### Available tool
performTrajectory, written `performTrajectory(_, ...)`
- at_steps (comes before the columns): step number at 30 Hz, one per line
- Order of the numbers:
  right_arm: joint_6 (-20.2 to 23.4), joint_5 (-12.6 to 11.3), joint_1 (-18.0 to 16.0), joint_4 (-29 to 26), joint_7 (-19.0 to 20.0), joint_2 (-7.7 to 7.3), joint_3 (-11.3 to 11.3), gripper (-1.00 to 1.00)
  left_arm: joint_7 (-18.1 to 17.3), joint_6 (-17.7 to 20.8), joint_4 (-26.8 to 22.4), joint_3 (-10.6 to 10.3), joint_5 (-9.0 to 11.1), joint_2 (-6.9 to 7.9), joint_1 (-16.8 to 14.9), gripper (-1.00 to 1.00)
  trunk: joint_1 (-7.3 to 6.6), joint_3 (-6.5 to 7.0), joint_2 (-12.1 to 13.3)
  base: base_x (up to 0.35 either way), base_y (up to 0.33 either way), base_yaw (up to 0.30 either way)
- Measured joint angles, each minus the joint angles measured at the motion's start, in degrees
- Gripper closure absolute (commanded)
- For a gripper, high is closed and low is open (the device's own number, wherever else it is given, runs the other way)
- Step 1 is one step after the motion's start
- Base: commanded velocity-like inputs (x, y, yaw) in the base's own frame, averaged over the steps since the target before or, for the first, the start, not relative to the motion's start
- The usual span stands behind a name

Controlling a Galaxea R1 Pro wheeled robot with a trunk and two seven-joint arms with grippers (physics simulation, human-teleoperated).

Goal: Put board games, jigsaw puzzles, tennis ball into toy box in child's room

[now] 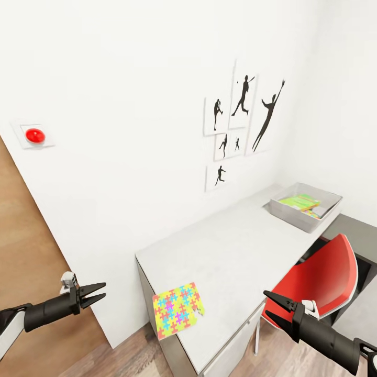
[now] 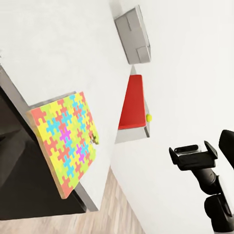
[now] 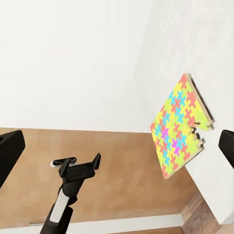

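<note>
**Hovering short of the desk, both grippers empty**

Facing the near end of the table (image 1: 230, 246), the robot holds both arms low and forward. One jigsaw puzzle (image 1: 178, 310) lies flat at the table's near corner, its edge overhanging the short left end a little; a single piece at one side looks notched out of line (the wrist views show this small gap too). The left wrist view sees the same puzzle (image 2: 66, 139) on the pale top, and the right wrist view catches it (image 3: 181, 127) against the white wall.

At the far end of the table sits the toy box (image 1: 299, 217), a shallow grey bin close to the corner of the room. Inside it lie flat colourful things, green and yellow on top; which toys they are cannot be told from this distance. A red chair (image 1: 320, 277) is drawn up to the table's front edge, between the puzzle and the box. A small yellow-green tennis ball (image 2: 149, 117) shows in the left wrist view just beside the chair's seat edge.

The left gripper (image 1: 99, 293) hangs beside the table end, fingers parted, grasping nothing. The right gripper (image 1: 269, 306) hovers in front of the table near the chair, jaws likewise spread and empty.

Black athlete pictures (image 1: 242, 123) hang on the wall above the table, and a red round button (image 1: 35, 136) sits further left.
</note>
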Motion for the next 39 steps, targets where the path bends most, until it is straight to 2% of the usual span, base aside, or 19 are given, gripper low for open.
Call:
performTrajectory(5,0.00,0.04,-0.01,0.07,0.00,-0.01,0.00,-1.00,0.52,0.00,0.00,-0.02,-0.06,-0.09,-0.17,-1.00,1.10,-0.90,-2.01,0.000,0.000,0.000)
performTrajectory(13,-0.04,0.06,-0.01,0.08,-0.07,-0.01,0.00,-1.00,3.26,0.11,0.00,-0.04,0.06,-0.33,-0.34,-1.00,2.86,-2.34,-5.22,0.000,0.000,0.000)
performTrajectory(25,-0.04,0.06,-0.01,0.08,-0.08,-0.01,0.00,-1.00,3.78,0.13,0.00,-0.05,0.13,-0.97,-0.44,-1.00,5.51,-4.50,-10.04,-0.132,0.000,0.000)
performTrajectory(39,0.48,-0.15,0.05,-0.20,0.73,-0.08,-0.21,-1.00,3.80,0.10,0.08,0.07,0.18,-1.13,-0.45,-1.00,8.57,-7.02,-15.66,-0.013,0.000,0.000)
